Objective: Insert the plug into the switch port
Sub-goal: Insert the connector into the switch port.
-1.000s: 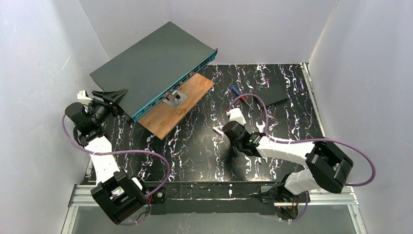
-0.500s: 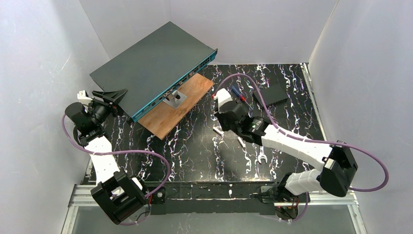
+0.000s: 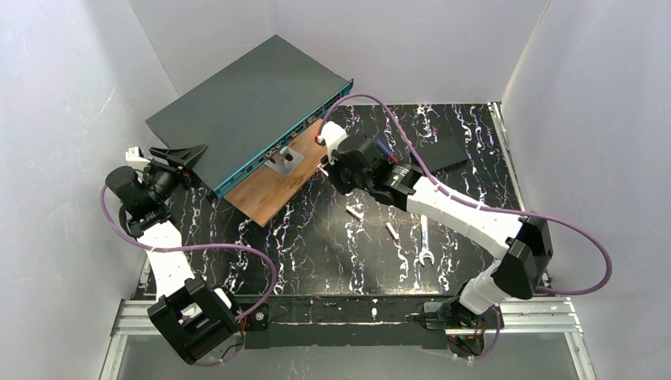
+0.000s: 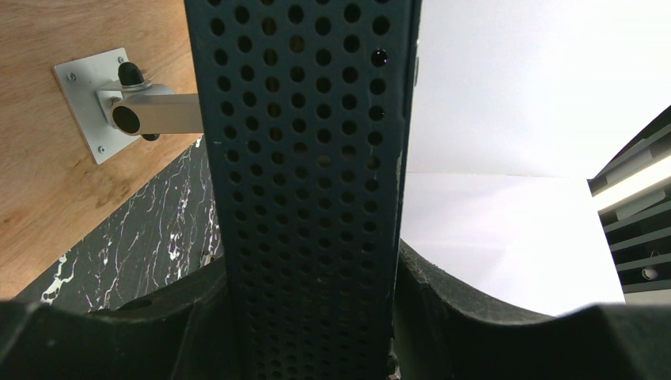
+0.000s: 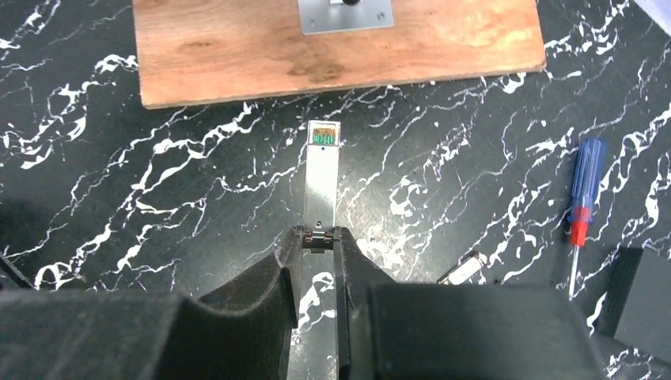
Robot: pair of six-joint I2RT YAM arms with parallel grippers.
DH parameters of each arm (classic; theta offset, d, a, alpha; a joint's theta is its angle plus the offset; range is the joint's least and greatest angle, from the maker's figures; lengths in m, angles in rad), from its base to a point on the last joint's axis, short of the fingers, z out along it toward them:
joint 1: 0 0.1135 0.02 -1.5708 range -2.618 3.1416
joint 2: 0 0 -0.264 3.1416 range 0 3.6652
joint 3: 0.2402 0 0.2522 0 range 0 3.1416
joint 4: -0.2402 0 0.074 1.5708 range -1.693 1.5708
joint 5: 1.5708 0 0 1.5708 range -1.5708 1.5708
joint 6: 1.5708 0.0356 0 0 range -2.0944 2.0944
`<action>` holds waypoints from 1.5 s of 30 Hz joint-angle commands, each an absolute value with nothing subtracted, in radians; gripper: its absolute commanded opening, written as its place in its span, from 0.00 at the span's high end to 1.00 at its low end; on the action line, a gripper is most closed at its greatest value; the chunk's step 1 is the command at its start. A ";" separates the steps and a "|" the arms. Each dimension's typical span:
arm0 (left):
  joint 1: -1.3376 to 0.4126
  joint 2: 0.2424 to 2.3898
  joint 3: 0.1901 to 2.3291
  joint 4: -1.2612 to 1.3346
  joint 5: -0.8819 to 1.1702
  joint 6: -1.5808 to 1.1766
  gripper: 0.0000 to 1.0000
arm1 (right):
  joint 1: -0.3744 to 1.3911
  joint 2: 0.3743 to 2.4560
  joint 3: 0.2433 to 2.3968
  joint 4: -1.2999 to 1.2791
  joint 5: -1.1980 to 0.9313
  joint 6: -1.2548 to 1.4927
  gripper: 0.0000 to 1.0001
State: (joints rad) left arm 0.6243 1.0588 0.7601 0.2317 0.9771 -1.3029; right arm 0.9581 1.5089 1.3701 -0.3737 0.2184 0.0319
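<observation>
The switch [image 3: 245,111], a large flat dark grey box with a teal port edge [image 3: 285,139], lies tilted at the far left, partly over a wooden board [image 3: 289,174]. My left gripper [image 3: 179,155] is shut on the switch's left corner. In the left wrist view its perforated side panel [image 4: 308,158] fills the gap between my left gripper's jaws [image 4: 312,317]. My right gripper [image 3: 329,169] is shut on a slim silver plug [image 5: 323,170]. The plug points at the board's near edge [image 5: 332,67], a short way short of the ports. The right wrist view shows this gripper [image 5: 319,237] closed on the plug's rear.
A metal bracket [image 3: 285,161] stands on the board and also shows in the left wrist view [image 4: 119,103]. Two loose plugs [image 3: 354,212] [image 3: 391,230], a wrench [image 3: 424,241], a blue-and-red screwdriver [image 5: 584,194] and a small black box [image 3: 443,152] lie on the black marble table.
My right arm has swung a little to the left, toward the board and the switch, carrying the plug. The left arm and the switch have not moved.
</observation>
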 commanded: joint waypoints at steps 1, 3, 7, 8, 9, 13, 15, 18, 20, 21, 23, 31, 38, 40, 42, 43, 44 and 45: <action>0.618 1.054 0.738 0.202 1.048 -1.235 1.00 | 0.966 1.545 1.502 -0.420 0.156 0.004 0.98; 0.618 1.055 0.737 0.202 1.049 -1.234 1.00 | 0.968 1.562 1.540 -0.429 0.142 0.003 0.98; 0.618 1.056 0.737 0.202 1.048 -1.234 1.00 | 0.975 1.608 1.630 -0.448 0.115 0.007 0.99; 0.618 1.057 0.737 0.202 1.047 -1.235 1.00 | 0.977 1.621 1.652 -0.454 0.113 0.008 0.99; 0.618 1.056 0.737 0.202 1.047 -1.234 1.00 | 0.980 1.635 1.677 -0.461 0.112 0.008 0.99; 0.618 1.056 0.736 0.202 1.048 -1.234 1.00 | 0.996 1.684 1.753 -0.475 0.102 0.012 0.99; 0.618 1.056 0.736 0.202 1.048 -1.234 1.00 | 1.004 1.704 1.782 -0.479 0.101 0.017 0.99; 0.618 1.056 0.736 0.202 1.048 -1.235 1.00 | 1.013 1.733 1.823 -0.493 0.113 0.032 0.99; 0.618 1.056 0.736 0.202 1.048 -1.235 1.00 | 1.017 1.750 1.845 -0.498 0.126 0.044 0.99; 0.618 1.055 0.736 0.202 1.047 -1.236 1.00 | 1.018 1.756 1.858 -0.501 0.130 0.048 0.99; 0.618 1.056 0.736 0.202 1.046 -1.235 1.00 | 1.022 1.765 1.871 -0.502 0.137 0.054 0.99; 0.619 1.054 0.735 0.202 1.046 -1.235 1.00 | 1.032 1.765 1.877 -0.458 0.175 0.070 0.99; 0.618 1.054 0.735 0.202 1.045 -1.236 1.00 | 1.037 1.769 1.882 -0.435 0.175 0.077 0.99; 0.617 1.054 0.735 0.202 1.045 -1.235 1.00 | 1.037 1.771 1.885 -0.431 0.175 0.078 0.99; 0.617 1.055 0.735 0.202 1.045 -1.235 1.00 | 1.038 1.777 1.893 -0.431 0.176 0.078 0.99; 0.617 1.054 0.735 0.202 1.045 -1.234 1.00 | 1.039 1.779 1.895 -0.431 0.175 0.078 0.99; 0.617 1.053 0.735 0.202 1.045 -1.235 1.00 | 1.039 1.782 1.898 -0.429 0.175 0.080 0.99; 0.617 1.052 0.735 0.202 1.045 -1.235 1.00 | 1.039 1.783 1.899 -0.427 0.176 0.081 0.99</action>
State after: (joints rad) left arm 0.6243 1.0588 0.7601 0.2317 0.9775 -1.3052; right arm 1.0309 1.7752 1.8397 -0.4866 0.1585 0.0734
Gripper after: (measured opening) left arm 0.511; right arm 0.248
